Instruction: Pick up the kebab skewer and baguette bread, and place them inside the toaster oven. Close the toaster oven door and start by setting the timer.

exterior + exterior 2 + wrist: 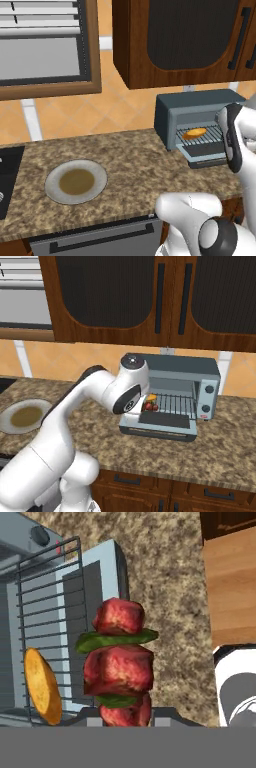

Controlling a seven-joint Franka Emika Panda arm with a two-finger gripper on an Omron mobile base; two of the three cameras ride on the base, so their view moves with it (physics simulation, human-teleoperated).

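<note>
The gripper [120, 721] is closed tight on the lower end of the kebab skewer [119, 664], which rises straight up from the fingers in the hand view: red meat chunks with green slices between them. In the right base view the skewer [150, 404] shows as a small red and green cluster at the left side of the wire rack [172, 403], just past the arm's wrist, so it hangs at the mouth of the toaster oven [197, 376], whose door [160, 428] lies folded down flat on the counter [225, 451]. The bread [194, 133] already lies on the rack inside, toward the left; in the hand view it sits just beside the skewer. I judge the skewer to be light and stiff along its stick, but the chunks look soft and could slide or turn on it, so the hold belongs low on the end, where it is now, and it should be laid down gently across the wires rather than dropped, or it may slip between them. The bread looks light and firm with a crust that would take a mild squeeze across its narrow width. Much is hard to make out: the arm's wrist covers the left of the oven opening in the right base view and its right side in the left base view, the fingers are cut off at the bottom of the hand view, and I cannot tell whether the skewer touches the rack or hangs above it. The knobs [209, 390] on the oven's right edge are too small to tell which one is the timer. A plate [76, 181] sits well apart on the counter to the left.
</note>
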